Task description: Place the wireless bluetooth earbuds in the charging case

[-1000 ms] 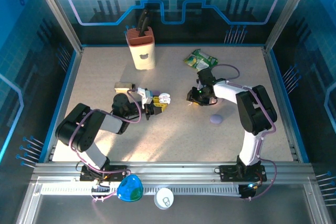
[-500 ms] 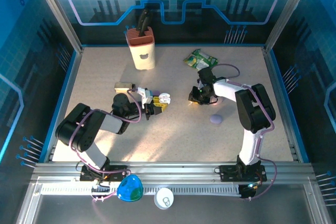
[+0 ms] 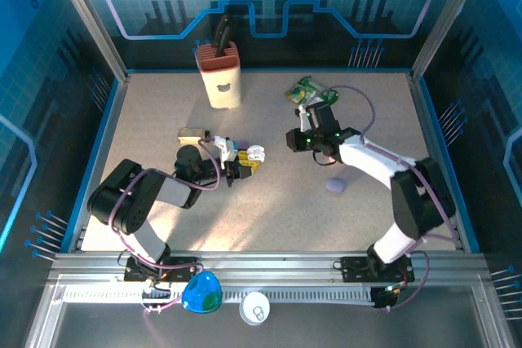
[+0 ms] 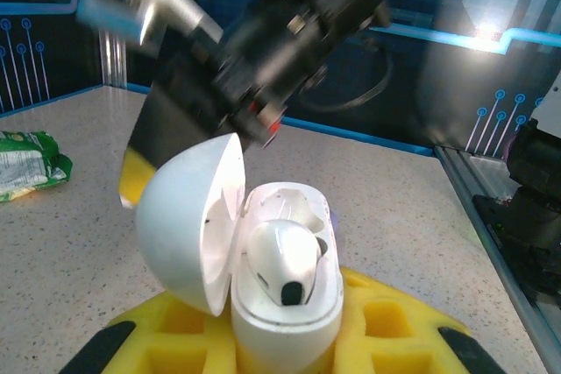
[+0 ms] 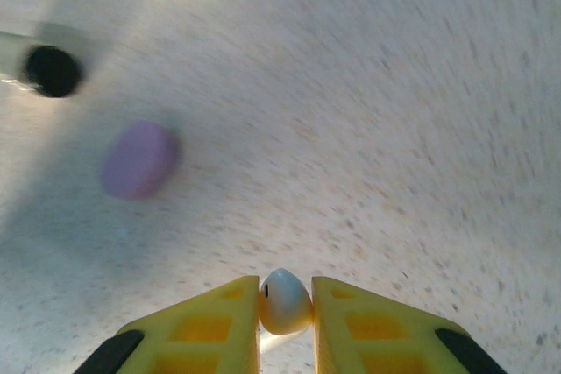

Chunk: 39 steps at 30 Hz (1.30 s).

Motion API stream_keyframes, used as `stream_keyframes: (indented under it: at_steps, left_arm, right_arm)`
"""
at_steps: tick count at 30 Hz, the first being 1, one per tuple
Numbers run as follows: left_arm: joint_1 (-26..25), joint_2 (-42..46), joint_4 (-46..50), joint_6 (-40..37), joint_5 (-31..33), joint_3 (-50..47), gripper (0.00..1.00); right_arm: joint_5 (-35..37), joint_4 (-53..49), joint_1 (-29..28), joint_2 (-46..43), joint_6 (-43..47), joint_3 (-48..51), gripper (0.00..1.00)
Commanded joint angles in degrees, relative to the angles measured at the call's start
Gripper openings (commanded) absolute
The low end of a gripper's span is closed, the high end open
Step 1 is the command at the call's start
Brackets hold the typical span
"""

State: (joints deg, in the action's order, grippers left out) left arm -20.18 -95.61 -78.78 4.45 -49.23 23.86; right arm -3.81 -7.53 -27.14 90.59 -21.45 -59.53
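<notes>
Right pincer (image 5: 286, 311) nearly closed, earbud (image 5: 285, 298) pinched between fingertips; left pincer (image 4: 285, 346) clamps open case (image 4: 289, 308).

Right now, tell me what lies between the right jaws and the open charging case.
Nothing: in the top view the table is bare between the right jaws, shut on an earbud, and the charging case. The purple pebble lies off that line.

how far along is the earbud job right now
Done: one earbud already sits in the open charging case, which the left pincer grips.
In hand: the right pincer pinches a second earbud above the table.
Left: carry it over and seat it in what looks like the empty slot beside the first.
</notes>
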Motion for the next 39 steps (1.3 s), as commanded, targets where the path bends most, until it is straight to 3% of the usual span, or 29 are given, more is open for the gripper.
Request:
stream_keyframes:
  at_steps: [1,10,14,23,39]
  left_arm:
    - [1.0,-1.1,-1.6,2.5,-0.5,1.5,0.12]
    - [1.5,-0.9,-1.0,6.2,-3.4,3.4,0.14]
    - [1.5,-1.5,-1.5,7.4,-4.7,4.4,0.14]
    - [1.5,0.0,-1.5,7.2,-6.8,4.1,0.11]
    - [1.5,2.3,-1.5,7.3,-6.9,3.2,0.11]
  right_arm:
    - [0.7,6.8,-1.9,-6.1,9.2,2.3,0.22]
    - [-8.5,5.4,-4.5,-17.8,18.6,3.5,0.21]
    - [-7.6,-0.3,-8.9,-20.0,24.9,0.5,0.20]
    - [-6.4,-4.8,-16.1,-15.5,30.9,-4.9,0.20]
    - [-4.7,-7.2,-16.7,-11.5,33.5,-7.4,0.21]
